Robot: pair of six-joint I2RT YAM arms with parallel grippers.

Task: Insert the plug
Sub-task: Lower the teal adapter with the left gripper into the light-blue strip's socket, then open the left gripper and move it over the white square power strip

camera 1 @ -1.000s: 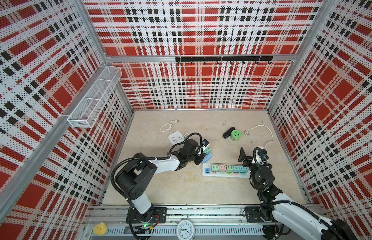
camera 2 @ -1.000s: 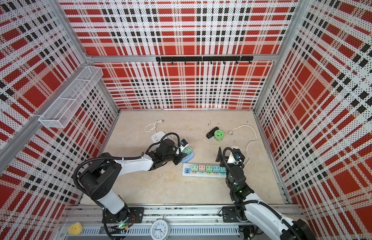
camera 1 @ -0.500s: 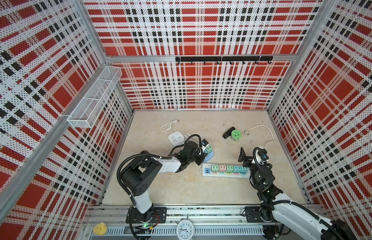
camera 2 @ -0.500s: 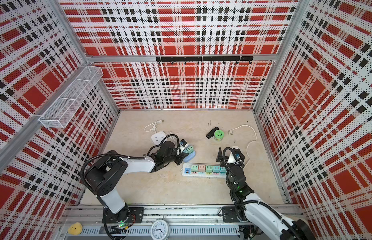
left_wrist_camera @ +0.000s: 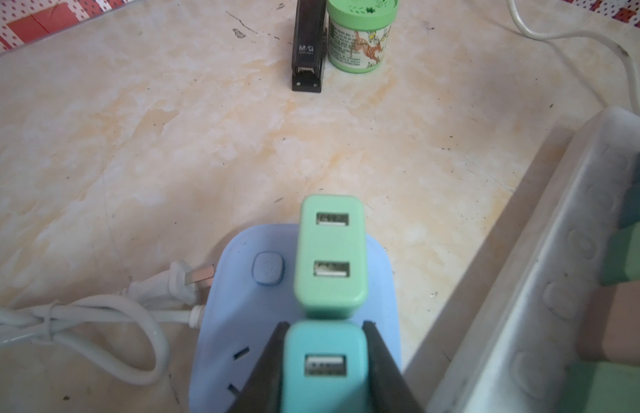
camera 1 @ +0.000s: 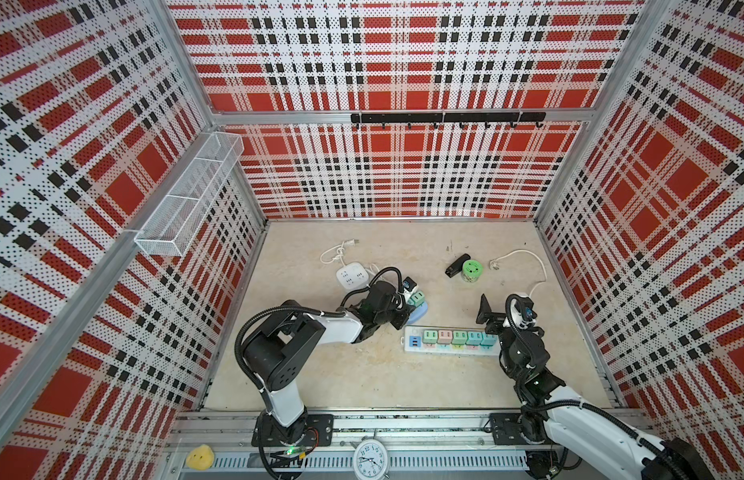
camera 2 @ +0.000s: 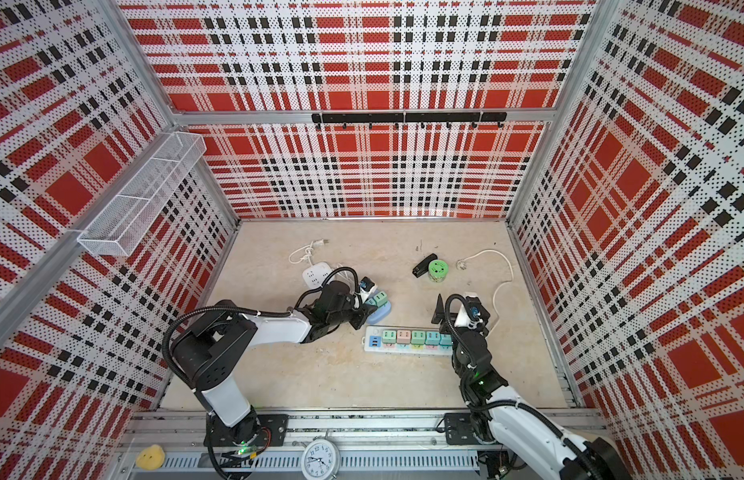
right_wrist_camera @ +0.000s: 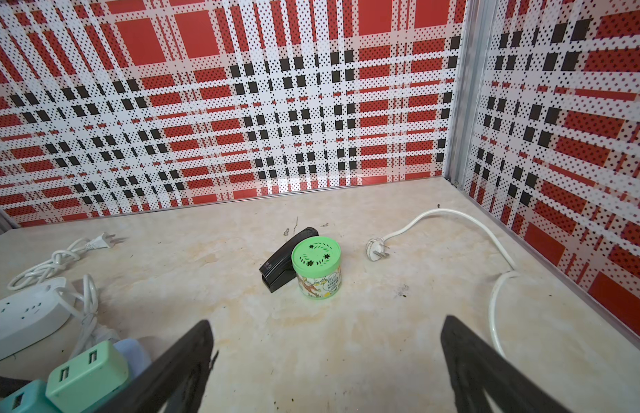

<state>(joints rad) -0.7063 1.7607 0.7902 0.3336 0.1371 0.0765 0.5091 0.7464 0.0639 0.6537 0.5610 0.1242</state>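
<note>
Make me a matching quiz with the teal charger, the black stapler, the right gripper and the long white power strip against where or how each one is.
1 teal charger
2 black stapler
3 right gripper
4 long white power strip

A open, empty
B beside the green jar
C holds a row of chargers
D standing on the blue power strip

Pairs: 1-D, 2-B, 3-A, 4-C

teal plug (left_wrist_camera: 323,364) stands upright on rounded blue socket block (left_wrist_camera: 239,321).

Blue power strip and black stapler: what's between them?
Nothing. Bare tabletop runs from the blue power strip to the black stapler, as the left wrist view shows.
</note>
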